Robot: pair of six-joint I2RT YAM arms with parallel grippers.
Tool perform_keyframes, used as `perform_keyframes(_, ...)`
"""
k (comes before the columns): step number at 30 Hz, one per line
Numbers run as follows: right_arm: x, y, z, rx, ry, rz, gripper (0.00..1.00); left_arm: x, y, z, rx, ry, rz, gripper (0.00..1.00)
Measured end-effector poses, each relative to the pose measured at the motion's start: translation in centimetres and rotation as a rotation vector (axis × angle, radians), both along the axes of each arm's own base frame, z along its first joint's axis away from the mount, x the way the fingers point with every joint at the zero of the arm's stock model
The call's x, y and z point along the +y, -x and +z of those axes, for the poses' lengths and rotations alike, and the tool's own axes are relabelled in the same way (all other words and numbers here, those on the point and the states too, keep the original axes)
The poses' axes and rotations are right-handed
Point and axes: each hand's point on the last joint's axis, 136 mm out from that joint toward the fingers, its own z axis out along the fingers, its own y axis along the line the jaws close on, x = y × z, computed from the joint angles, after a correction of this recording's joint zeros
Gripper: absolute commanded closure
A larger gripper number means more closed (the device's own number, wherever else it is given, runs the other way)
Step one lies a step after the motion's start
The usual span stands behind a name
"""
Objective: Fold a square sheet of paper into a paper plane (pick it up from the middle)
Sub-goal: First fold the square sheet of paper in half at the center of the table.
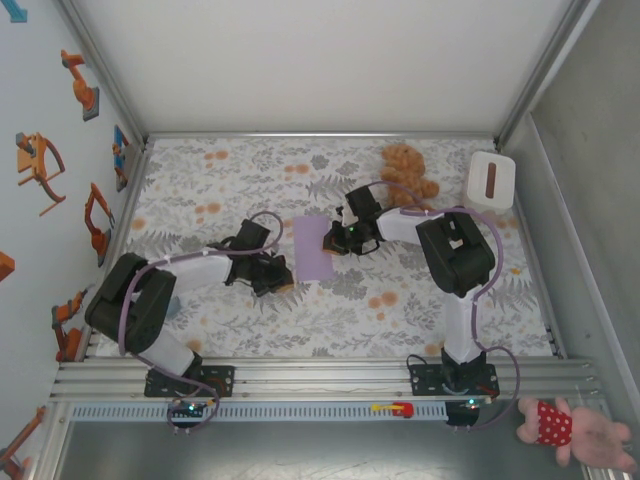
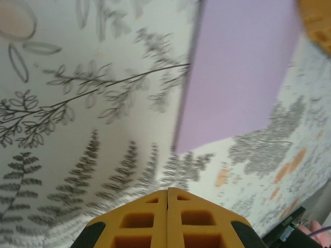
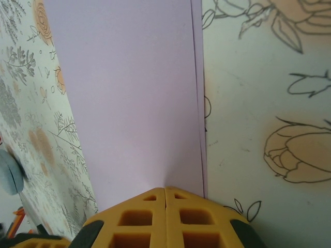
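Paper touches the fully closed right pincer along one edge.

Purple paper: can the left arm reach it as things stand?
Probably yes: the left gripper, shut, sits just short of the paper, with bare tablecloth between; the right gripper is on the opposite edge.

No text, label, brand, number or sign can be read in any of the 3 views.
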Motion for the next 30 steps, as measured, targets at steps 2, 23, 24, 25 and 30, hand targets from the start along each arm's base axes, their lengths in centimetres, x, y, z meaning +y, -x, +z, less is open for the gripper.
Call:
perform_keyframes(2, 0.2, -0.3, 0.6, -0.005, 0.011, -0.001, 1.0, -0.6, -1.5, 2.2, -0.067, 0.022, 0.01, 0.93)
perform_keyframes(23, -4.7, 0.9, 6.3, -0.071, 0.163, -0.14, 0.53, -4.3, -11.0, 3.2, -0.146, 0.136, 0.094, 0.6)
perform_keyframes(24, -5.0, 1.3, 6.0, -0.066, 0.167, -0.144, 0.52, -4.3, -11.3, 2.8, -0.134, 0.136, 0.095, 0.6)
perform_keyframes(25, -5.3, 1.6, 5.6, -0.059, 0.171, -0.149, 0.53, -4.4, -11.7, 2.4, -0.125, 0.137, 0.097, 0.6)
perform_keyframes(30, -6.3, 3.2, 3.3, -0.018, 0.192, -0.168, 0.58, -5.2, -13.3, 1.2, -0.097, 0.145, 0.094, 0.62)
